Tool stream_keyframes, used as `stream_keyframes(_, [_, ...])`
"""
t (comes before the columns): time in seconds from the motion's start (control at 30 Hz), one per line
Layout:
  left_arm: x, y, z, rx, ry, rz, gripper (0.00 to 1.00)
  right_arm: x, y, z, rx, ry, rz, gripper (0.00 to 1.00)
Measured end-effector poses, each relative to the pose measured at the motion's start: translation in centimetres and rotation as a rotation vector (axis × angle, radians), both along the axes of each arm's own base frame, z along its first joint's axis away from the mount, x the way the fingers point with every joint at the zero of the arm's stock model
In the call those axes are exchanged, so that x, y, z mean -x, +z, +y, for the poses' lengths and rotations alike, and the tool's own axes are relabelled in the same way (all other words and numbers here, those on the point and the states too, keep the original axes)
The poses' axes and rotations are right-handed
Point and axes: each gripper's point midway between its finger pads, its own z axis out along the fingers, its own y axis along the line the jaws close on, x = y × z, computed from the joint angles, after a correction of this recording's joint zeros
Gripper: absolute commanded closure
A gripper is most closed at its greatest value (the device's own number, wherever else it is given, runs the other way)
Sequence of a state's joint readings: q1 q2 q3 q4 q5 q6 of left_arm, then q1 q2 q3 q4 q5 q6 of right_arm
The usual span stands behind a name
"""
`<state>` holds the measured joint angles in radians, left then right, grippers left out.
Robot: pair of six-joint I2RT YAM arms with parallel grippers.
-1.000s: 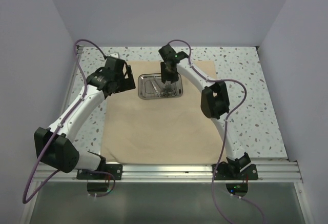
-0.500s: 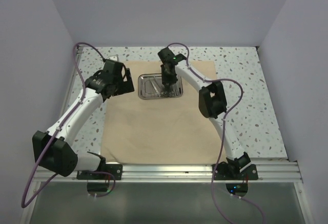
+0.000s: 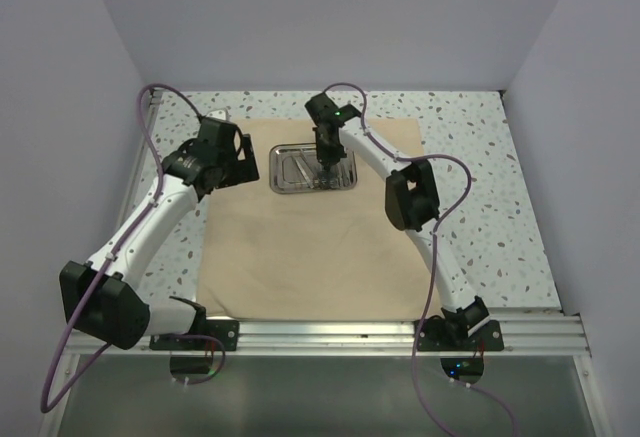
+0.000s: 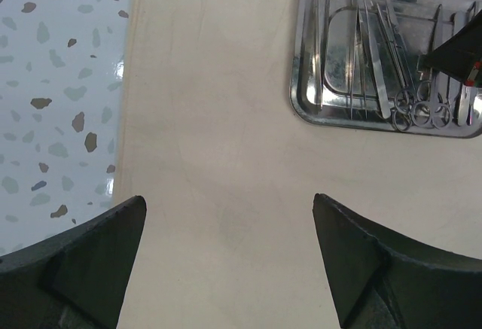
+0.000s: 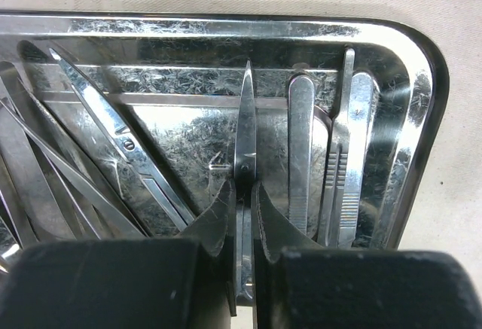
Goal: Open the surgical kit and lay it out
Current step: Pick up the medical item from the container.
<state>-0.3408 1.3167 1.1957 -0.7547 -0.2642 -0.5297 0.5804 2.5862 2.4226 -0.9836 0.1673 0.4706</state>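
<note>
The tan cloth wrap (image 3: 310,227) lies spread flat on the table. The steel tray (image 3: 282,183) sits on its far part and holds several thin silver instruments. My right gripper (image 3: 326,165) is down in the tray, shut on a pair of silver scissors (image 5: 245,144) just below the pivot, blades pointing at the tray's far rim (image 5: 226,24). Tweezers and handles (image 5: 343,156) lie to their right, other scissors (image 5: 120,148) to the left. My left gripper (image 4: 228,202) is open and empty above bare cloth, left of the tray (image 4: 301,95).
The speckled tabletop (image 3: 480,187) surrounds the cloth; its bare strip shows in the left wrist view (image 4: 60,80). White walls close in the back and both sides. The aluminium rail (image 3: 330,335) with both arm bases runs along the near edge.
My left arm has drifted slightly left and toward the near edge. My right gripper has stayed in the tray, shifting slightly down.
</note>
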Motion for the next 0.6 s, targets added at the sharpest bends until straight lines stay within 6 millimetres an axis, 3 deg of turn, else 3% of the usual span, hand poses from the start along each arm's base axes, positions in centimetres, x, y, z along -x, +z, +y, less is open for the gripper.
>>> stream_keyframes(0.37, [-0.2, 0.6, 0.1, -0.012, -0.019, -0.019, 0.03, 0.6, 0.9, -0.5, 0.011, 0.018, 0.006, 1.0])
stream_keyframes(0.47, [-0.7, 1.2, -0.1, -0.012, -0.029, -0.033, 0.04, 2.4, 2.4, -1.8, 0.023, 0.017, 0.026, 1.0])
stream_keyframes(0.6, [-2.3, 1.3, -1.0, 0.003, -0.044, -0.048, 0.05, 6.1, 6.0, -4.3, 0.026, 0.014, 0.024, 1.0])
